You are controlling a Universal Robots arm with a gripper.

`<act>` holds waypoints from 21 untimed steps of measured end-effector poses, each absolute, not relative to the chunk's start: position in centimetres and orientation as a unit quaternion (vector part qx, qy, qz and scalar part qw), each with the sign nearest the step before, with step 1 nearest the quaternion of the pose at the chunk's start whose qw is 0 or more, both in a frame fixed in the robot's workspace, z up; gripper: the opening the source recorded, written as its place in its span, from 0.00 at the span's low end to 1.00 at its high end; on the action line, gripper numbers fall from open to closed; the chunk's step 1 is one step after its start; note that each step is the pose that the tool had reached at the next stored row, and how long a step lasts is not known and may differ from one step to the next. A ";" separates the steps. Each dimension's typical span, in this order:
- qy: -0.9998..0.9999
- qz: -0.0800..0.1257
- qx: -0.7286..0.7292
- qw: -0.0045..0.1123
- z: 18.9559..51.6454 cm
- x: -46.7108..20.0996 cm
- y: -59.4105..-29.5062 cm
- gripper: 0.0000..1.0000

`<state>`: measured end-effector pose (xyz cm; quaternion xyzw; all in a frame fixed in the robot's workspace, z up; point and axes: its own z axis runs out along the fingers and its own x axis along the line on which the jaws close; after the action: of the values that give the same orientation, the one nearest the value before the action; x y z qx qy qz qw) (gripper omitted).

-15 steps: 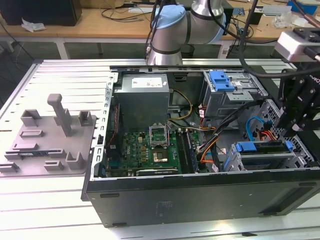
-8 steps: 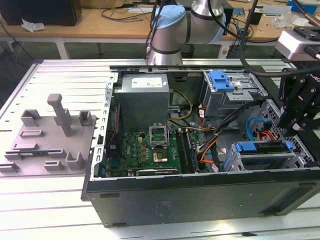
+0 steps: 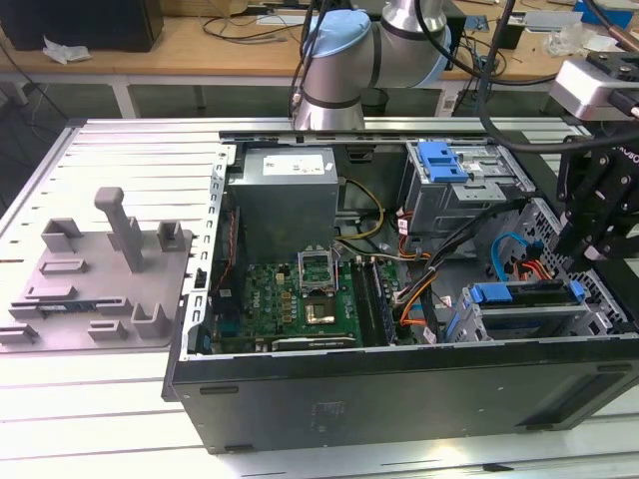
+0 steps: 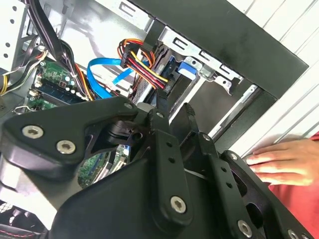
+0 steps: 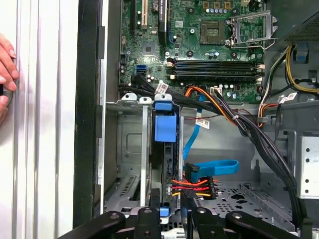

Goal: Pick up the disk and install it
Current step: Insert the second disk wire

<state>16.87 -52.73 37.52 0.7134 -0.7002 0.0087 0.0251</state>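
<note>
Exterior view: arm bent over the open case (image 3: 399, 389), gripper (image 3: 589, 225) hanging at the exterior view's right end, just above the drive bay.

The disk (image 3: 524, 295) sits on edge in that bay, blue rail up; in the first wrist view the disk (image 5: 165, 149) stands slotted between metal guides, cables (image 5: 199, 185) plugged beside it. Gripper (image 5: 172, 219) poised right over its end, jaws near together; whether they pinch it, I cannot tell. A hand (image 4: 284, 162) rests on the table outside the case.
</note>
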 end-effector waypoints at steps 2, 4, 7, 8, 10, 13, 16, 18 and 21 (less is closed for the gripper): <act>-0.700 0.015 0.713 0.031 37.5 16.9 -52.2 0.31; -0.700 0.020 0.713 0.037 37.5 16.9 -51.5 0.31; -0.700 0.024 0.713 0.041 37.5 17.0 -50.4 0.31; -0.700 0.025 0.713 0.042 37.5 17.0 -50.1 0.31; -0.700 0.027 0.713 0.044 37.5 17.0 -50.0 0.31; -0.699 0.029 0.713 0.046 37.5 16.9 -49.5 0.31; -0.699 0.033 0.713 0.050 37.5 16.9 -49.3 0.31; -0.699 0.035 0.713 0.052 37.5 16.9 -49.3 0.31; -0.699 0.036 0.713 0.053 37.4 16.6 -49.3 0.31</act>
<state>16.60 -49.30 37.43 0.7128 -0.6985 0.0357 0.0527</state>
